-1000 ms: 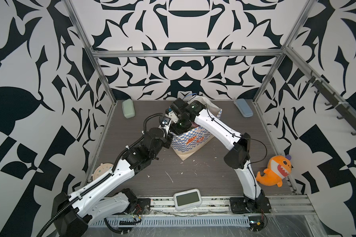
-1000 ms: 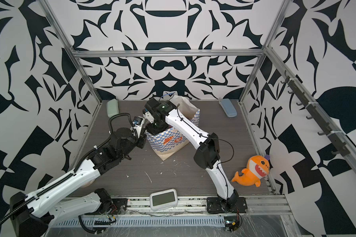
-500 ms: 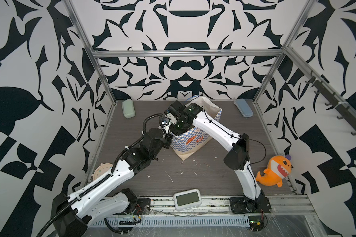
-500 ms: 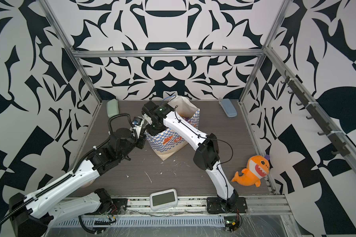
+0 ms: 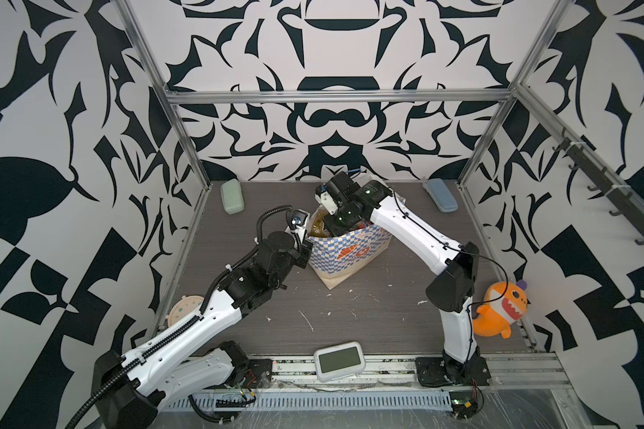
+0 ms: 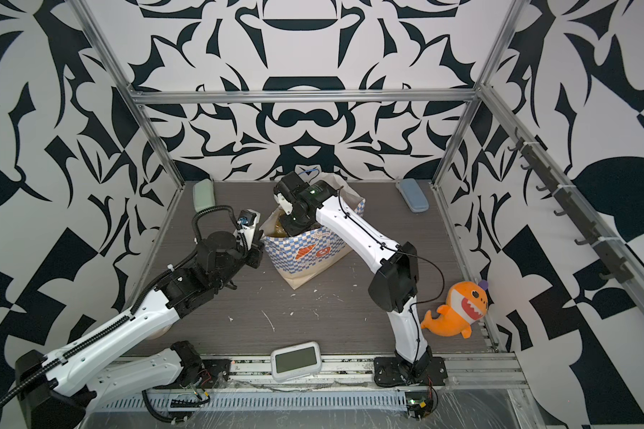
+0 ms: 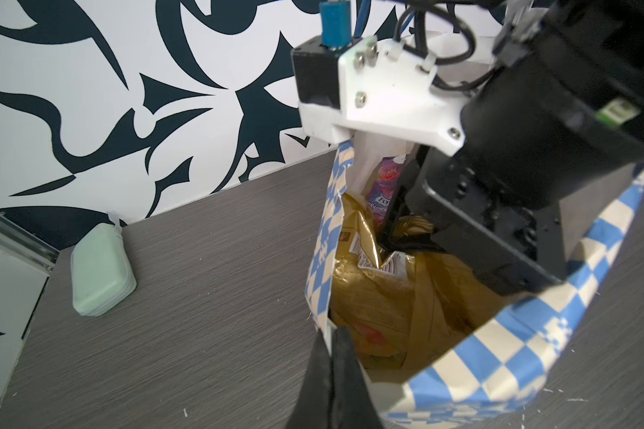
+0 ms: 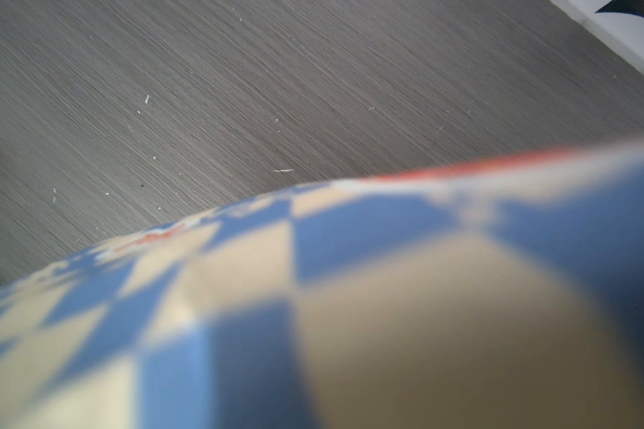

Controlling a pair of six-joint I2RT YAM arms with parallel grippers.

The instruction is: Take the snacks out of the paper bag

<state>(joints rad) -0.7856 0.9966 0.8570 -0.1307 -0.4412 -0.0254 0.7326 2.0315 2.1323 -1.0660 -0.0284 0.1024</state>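
You see three snacks [image 7: 361, 237] inside the one paper bag [image 7: 517, 334] on your surface [image 7: 201, 297]: one purple packet [image 7: 383, 185], two gold packets [image 7: 376, 297]. Your left tool [image 7: 329, 334] pinches its rim. Your right tool [image 7: 387, 239] sits closed among them.

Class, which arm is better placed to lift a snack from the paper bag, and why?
Right. The right end effector is inside the paper bag among the snacks; the left end effector pinches its rim.

Both top views look steeply down from the front over the whole desk [image 5: 350, 315]. Left wrist view looks closely into the paper bag [image 7: 499, 353]; right wrist view hugs its blurred outside.
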